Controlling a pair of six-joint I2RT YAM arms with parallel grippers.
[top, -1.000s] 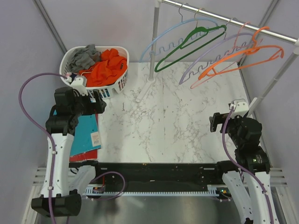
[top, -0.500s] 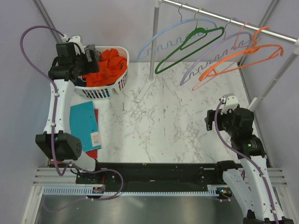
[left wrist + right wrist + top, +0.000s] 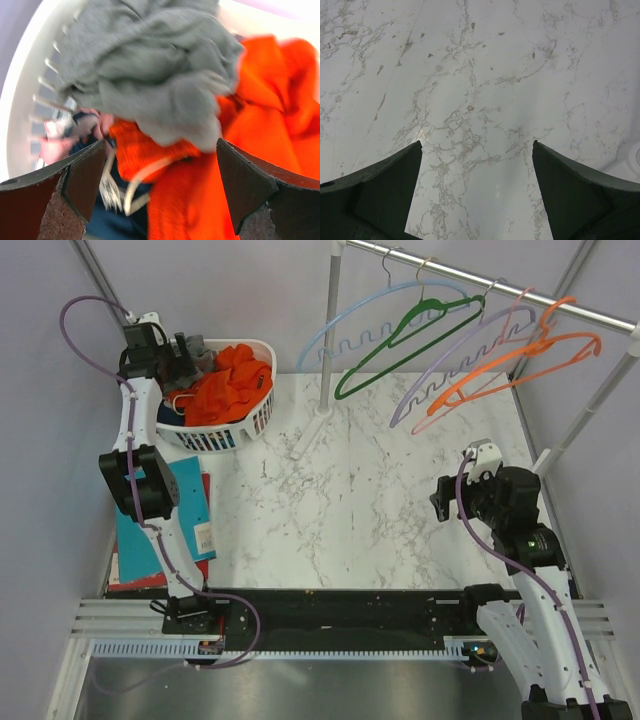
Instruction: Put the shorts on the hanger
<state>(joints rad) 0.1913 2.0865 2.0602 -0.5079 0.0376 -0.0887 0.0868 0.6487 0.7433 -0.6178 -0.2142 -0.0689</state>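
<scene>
Shorts (image 3: 150, 65): grey, bundled atop orange garment (image 3: 270, 115) in white basket (image 3: 256, 412), far-left desk (image 3: 350, 500) corner.
Hanger (image 3: 356, 343): light blue, hooked on rail (image 3: 480, 280).
Left claw (image 3: 160, 150): spread wide, empty, over shorts.
Right claw (image 3: 476, 145): spread wide, empty, above desk.

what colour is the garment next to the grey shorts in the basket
The garment is bright orange, clearest in the left wrist view, beside the shorts.
</scene>
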